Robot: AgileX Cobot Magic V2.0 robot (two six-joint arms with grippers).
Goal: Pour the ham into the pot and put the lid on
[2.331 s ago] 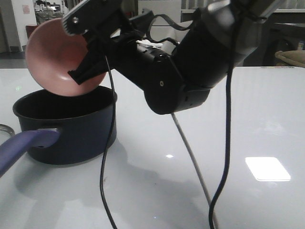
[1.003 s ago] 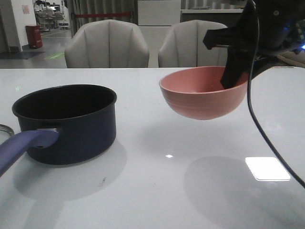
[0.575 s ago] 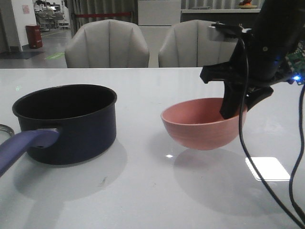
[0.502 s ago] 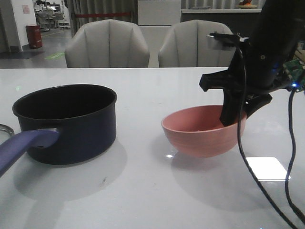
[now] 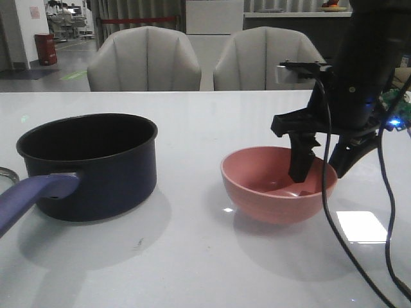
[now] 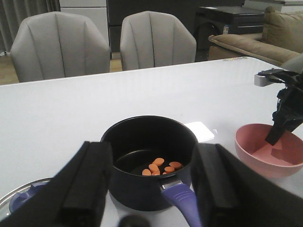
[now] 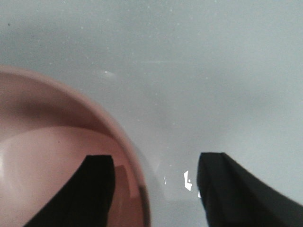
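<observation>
Worktop [image 5: 192,256]: glossy white, two grey chairs [image 5: 144,58] behind.
Pot [image 5: 90,163]: near the left edge, handle toward the front.
Bowl [image 5: 279,186]: pink, right of centre.
Right gripper [image 5: 321,163]: parted, straddling the bowl's rim, one finger inside.
Left gripper [image 6: 149,184]: wide apart, holding nothing.
Lid [image 6: 21,201]: beside the pot.
Ham [image 6: 161,167]: inside the pot.

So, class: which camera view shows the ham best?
The left wrist view: it looks down into the pot, showing the ham on its floor. From the front the pot's wall hides it; the right wrist view shows no ham.
</observation>
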